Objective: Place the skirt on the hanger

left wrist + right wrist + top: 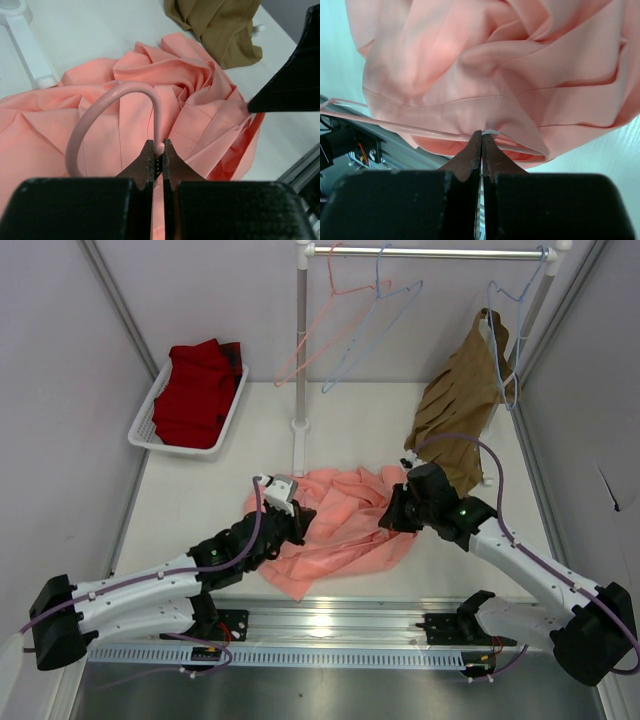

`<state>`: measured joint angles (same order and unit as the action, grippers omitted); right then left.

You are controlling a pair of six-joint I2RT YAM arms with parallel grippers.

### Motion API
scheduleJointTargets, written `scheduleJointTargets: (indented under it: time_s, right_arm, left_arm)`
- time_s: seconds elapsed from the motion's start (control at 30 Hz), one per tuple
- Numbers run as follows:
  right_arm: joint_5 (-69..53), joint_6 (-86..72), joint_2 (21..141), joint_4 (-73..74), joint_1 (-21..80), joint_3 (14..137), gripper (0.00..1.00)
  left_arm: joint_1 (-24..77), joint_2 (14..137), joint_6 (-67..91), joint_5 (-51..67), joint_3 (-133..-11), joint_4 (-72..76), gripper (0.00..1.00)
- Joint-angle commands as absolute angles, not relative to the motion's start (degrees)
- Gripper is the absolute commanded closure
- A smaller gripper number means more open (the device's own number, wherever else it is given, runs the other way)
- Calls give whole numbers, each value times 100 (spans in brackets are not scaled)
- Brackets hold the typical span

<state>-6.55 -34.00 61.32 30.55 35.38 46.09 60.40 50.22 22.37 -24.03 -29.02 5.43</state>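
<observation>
Your left tool (156, 146) was clamped shut on the hook of the hanger (156, 122), and your right tool (481, 135) was pinched closed on a fold at the edge of the skirt (345, 515), which lay heaped on the table (220, 480) between the arms. To do this well, you needed to hold the hook steady and draw that edge along the wire, not lift the whole heap.

At the far left you'll find a white basket (145, 426) on the table (200, 502), holding a folded dark red cloth (198, 390). A clothes rail (430, 253) runs right from a white post (302, 350). One light-blue hanger (356, 342) hangs bare near the post. At the far right, a brown garment (460, 405) hangs from a second light-blue hanger (517, 370).
</observation>
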Motion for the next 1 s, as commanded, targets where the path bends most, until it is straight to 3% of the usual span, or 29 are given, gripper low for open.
scheduleJointTargets:
  time_s: [0.0, 0.43, 0.97]
  right_arm:
    - [-466, -3296, 6205, 3006, 3735, 5088, 100]
    - [-237, -3199, 6038, 3629, 3876, 5870, 100]
    - [-115, -2874, 6003, 4280, 3990, 7285, 100]
  left_arm:
    - [6082, 4817, 2057, -2451, -3322, 633, 100]
    - [6073, 4491, 2074, -3217, -4034, 176, 100]
    - [6073, 4931, 1477, -3674, -5500, 352, 100]
